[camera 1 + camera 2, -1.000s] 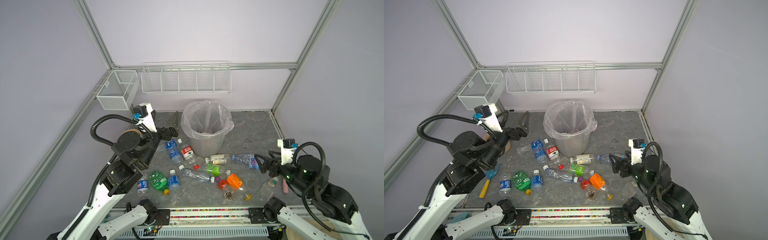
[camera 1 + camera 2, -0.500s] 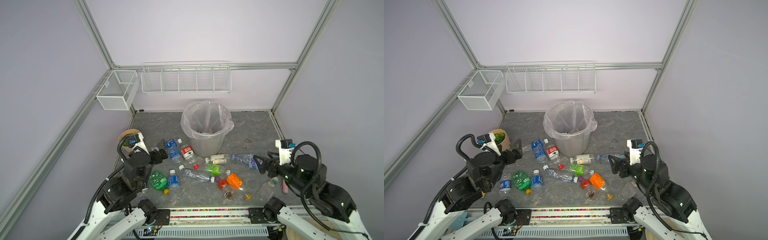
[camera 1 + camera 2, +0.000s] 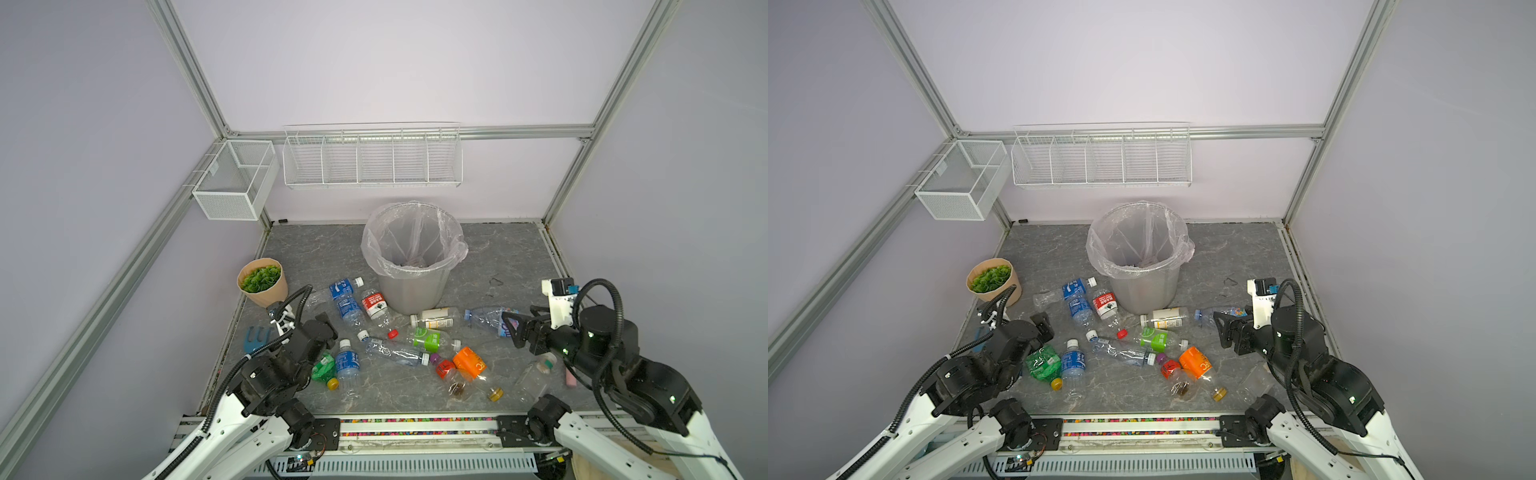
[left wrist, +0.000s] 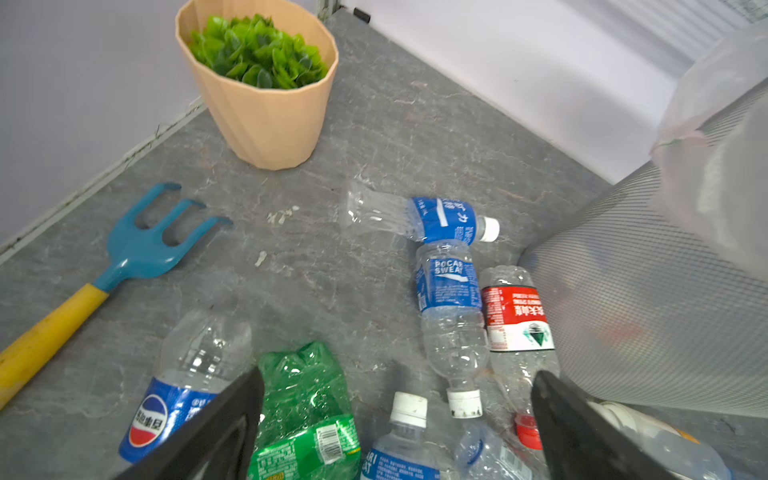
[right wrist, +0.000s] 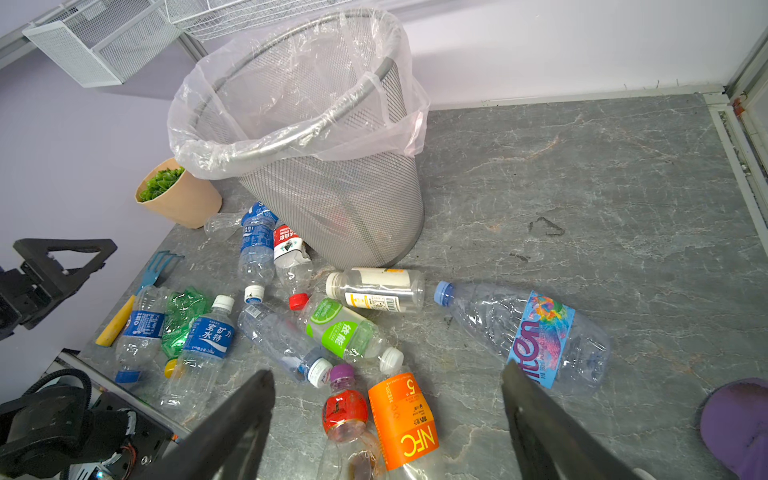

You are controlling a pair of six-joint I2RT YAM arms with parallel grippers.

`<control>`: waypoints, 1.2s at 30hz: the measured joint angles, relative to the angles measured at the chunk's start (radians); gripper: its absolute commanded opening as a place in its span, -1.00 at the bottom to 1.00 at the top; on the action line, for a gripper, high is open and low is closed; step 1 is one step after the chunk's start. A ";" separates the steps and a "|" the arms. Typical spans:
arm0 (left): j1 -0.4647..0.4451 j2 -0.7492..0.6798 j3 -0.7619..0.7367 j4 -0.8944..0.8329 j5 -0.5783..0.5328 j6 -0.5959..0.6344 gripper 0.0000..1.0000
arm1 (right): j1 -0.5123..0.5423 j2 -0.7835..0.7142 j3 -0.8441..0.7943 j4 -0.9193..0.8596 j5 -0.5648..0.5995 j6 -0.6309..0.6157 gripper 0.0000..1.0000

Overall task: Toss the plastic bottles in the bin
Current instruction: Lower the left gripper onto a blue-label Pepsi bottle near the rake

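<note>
The bin [image 3: 415,291], a grey mesh bucket lined with a clear bag, stands mid-table in both top views [image 3: 1142,293]. Several plastic bottles lie on the slab in front of it. My left gripper [image 3: 323,328] hangs open and low at the front left. In the left wrist view its jaws [image 4: 397,380] straddle a crushed green bottle [image 4: 305,386] and a white-capped blue-label bottle [image 4: 405,453], holding nothing. My right gripper [image 3: 519,328] is open at the right. Its jaws [image 5: 386,374] frame an orange-label bottle [image 5: 401,419], beside a large clear bottle [image 5: 536,332].
A tan pot of green leaves [image 3: 262,282] stands at the left edge, with a blue rake with a yellow handle [image 4: 153,245] next to it. White wire baskets [image 3: 372,158] hang on the back wall. A purple thing [image 5: 735,419] lies at the right.
My left arm has dropped from high up near the back left down to the bottles at the front left, uncovering the pot. The right arm has barely shifted.
</note>
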 measured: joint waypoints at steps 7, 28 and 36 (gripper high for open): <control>0.060 -0.032 -0.102 -0.003 0.034 -0.100 0.99 | 0.000 0.012 -0.017 -0.003 0.000 0.007 0.77; 0.385 -0.044 -0.261 -0.016 0.076 -0.175 0.99 | 0.000 0.029 -0.056 -0.010 -0.012 0.026 0.76; 0.665 0.012 -0.342 0.121 0.219 -0.049 0.99 | 0.000 0.044 -0.059 -0.010 -0.015 0.031 0.76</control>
